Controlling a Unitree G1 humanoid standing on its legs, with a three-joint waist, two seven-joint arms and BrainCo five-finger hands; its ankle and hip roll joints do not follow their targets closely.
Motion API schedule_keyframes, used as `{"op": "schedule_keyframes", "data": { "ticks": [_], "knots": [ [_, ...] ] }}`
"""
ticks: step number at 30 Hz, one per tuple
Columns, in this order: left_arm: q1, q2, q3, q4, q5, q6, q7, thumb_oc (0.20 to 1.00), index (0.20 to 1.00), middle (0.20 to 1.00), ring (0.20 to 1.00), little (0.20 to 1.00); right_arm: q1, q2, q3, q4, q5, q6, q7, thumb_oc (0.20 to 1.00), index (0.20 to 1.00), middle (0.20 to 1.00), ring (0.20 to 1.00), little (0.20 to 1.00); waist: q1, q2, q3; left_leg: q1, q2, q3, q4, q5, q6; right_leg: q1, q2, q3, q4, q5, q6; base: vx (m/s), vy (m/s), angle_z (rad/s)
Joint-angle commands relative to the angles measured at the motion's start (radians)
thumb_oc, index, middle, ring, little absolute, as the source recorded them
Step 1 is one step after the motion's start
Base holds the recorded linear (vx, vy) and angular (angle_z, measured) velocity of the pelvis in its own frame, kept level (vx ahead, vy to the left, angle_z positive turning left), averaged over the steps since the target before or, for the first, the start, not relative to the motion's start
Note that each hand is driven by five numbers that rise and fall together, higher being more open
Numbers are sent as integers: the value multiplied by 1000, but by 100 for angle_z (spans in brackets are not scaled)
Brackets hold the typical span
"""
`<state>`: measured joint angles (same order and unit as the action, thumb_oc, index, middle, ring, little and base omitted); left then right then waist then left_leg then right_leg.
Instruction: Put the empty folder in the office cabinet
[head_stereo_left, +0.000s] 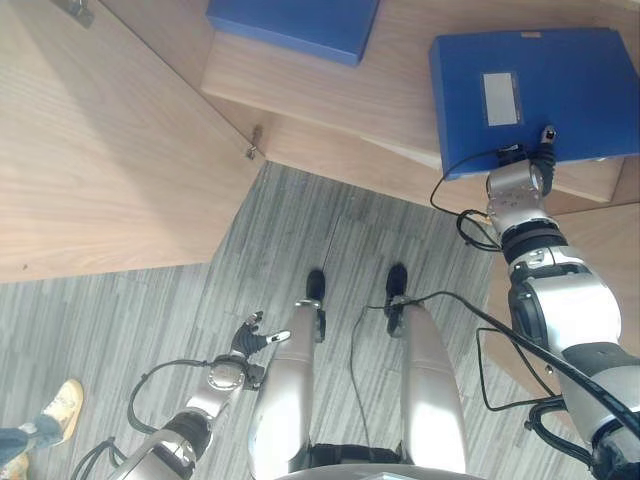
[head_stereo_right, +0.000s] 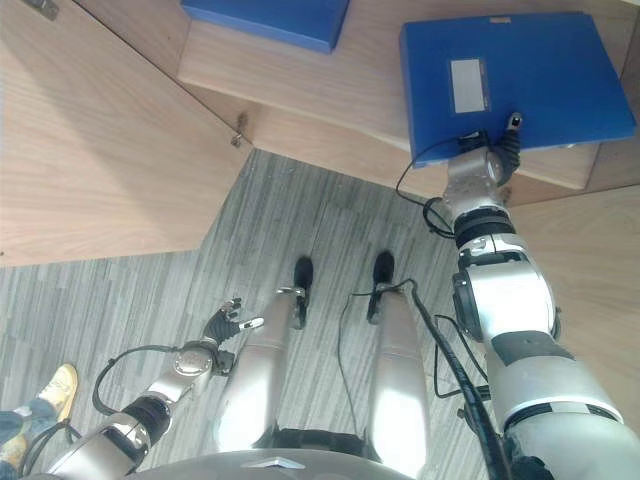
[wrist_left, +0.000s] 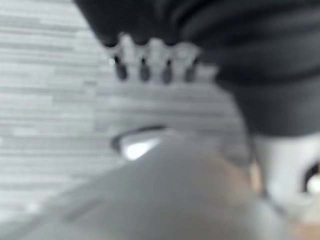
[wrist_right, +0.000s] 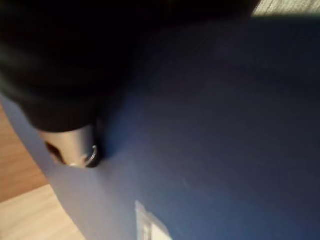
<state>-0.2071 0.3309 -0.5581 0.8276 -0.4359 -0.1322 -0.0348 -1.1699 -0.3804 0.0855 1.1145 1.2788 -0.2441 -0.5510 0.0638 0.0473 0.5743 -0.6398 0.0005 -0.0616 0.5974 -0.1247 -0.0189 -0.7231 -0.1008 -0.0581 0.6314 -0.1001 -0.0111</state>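
Relaxed left hand (head_stereo_left: 248, 338) hangs over striped grey floor (head_stereo_left: 300, 220); right hand (head_stereo_left: 530, 165) grips flat blue folder (head_stereo_left: 570, 80).

The right hand's (head_stereo_left: 522, 172) fingers were closed on the blue folder's near edge, so its grip was clear.

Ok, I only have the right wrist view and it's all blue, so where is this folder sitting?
Observer: The blue folder lies flat on a wooden cabinet shelf, with the right robot hand at its near edge.
Operator: Anything else in the cabinet?
Observer: A second blue folder lies further to the left.
Operator: And the other arm?
Observer: The left robot hand hangs open, low over the grey floor.
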Motion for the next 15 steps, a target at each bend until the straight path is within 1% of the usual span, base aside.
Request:
{"op": "schedule_keyframes", "data": {
  "ticks": [1, 4, 5, 6, 8, 10, 11, 12, 14, 15],
  "knots": [
    [136, 6, -53, -38, -39, 4, -9, 1000, 1000, 1000, 1000, 1000, -72, -121, 44, 2, -7, -12, 59, 200, 200, 200, 200, 200, 28, 53, -54, 22, -25, 27, 139, -163, 70, 79, 26, 20, -117, -22, 6, 59, -26, 3],
    [154, 17, -44, -51, -75, -3, -19, 1000, 1000, 1000, 1000, 1000, -94, -147, 53, 3, 18, 3, 72, 200, 200, 200, 200, 200, 32, 68, -54, 6, -19, 25, 120, -140, 60, 62, 18, 25, -93, -37, 0, 92, -42, 2],
    [167, 25, -33, -59, -86, -1, -37, 1000, 1000, 1000, 1000, 1000, -111, -164, 61, 1, 22, 16, 97, 200, 200, 200, 200, 200, 36, 77, -54, 2, -16, 23, 108, -120, 52, 58, 17, 27, -83, -47, -5, 116, -46, 2],
    [176, 29, -27, -61, -86, -2, -52, 1000, 1000, 1000, 1000, 1000, -120, -168, 65, -3, 26, 10, 104, 200, 200, 200, 200, 200, 38, 82, -54, 0, -14, 21, 98, -101, 45, 57, 19, 28, -80, -53, -10, 102, -41, 4],
    [184, 30, -21, -62, -82, -1, -62, 1000, 1000, 1000, 1000, 1000, -127, -170, 69, -8, 31, 5, 124, 200, 200, 200, 200, 200, 40, 86, -54, -5, -13, 18, 90, -88, 39, 52, 19, 26, -75, -56, -14, 72, -39, 6],
    [194, 39, -14, -65, -82, -2, -76, 1000, 1000, 1000, 1000, 1000, -140, -169, 74, -19, 55, -7, 105, 200, 200, 200, 200, 200, 44, 88, -54, -5, -7, 19, 74, -79, 36, 52, 19, 21, -76, -60, -17, 67, -49, 11],
    [200, 46, -9, -71, -84, 2, -82, 1000, 1000, 1000, 1000, 1000, -152, -171, 77, -20, 124, -9, 75, 200, 200, 200, 200, 200, 50, 89, -54, -7, -4, 20, 69, -73, 34, 50, 12, 13, -77, -58, -15, 54, -50, 4],
    [217, 49, -1, -75, -86, -8, -88, 1000, 1000, 1000, 1000, 1000, -168, -179, 73, -9, 166, -57, 41, 200, 200, 200, 200, 200, 58, 93, -54, -8, 2, 23, 58, -67, 31, 52, 5, -1, -81, -61, -16, 60, -52, 0],
    [229, 50, 1, -81, -97, -16, -93, 1000, 1000, 1000, 1000, 1000, -192, -184, 65, -2, 167, -108, -5, 200, 200, 200, 200, 200, 66, 97, -54, -15, 4, 23, 57, -60, 27, 47, 2, -9, -70, -68, -19, 43, -32, 0],
    [233, 50, 3, -80, -97, -23, -97, 1000, 1000, 1000, 1000, 1000, -200, -184, 65, -3, 169, -121, -19, 200, 200, 200, 200, 200, 67, 99, -54, -17, 5, 23, 57, -55, 26, 46, 4, -9, -66, -71, -21, 0, 0, 0]
  ]
}}
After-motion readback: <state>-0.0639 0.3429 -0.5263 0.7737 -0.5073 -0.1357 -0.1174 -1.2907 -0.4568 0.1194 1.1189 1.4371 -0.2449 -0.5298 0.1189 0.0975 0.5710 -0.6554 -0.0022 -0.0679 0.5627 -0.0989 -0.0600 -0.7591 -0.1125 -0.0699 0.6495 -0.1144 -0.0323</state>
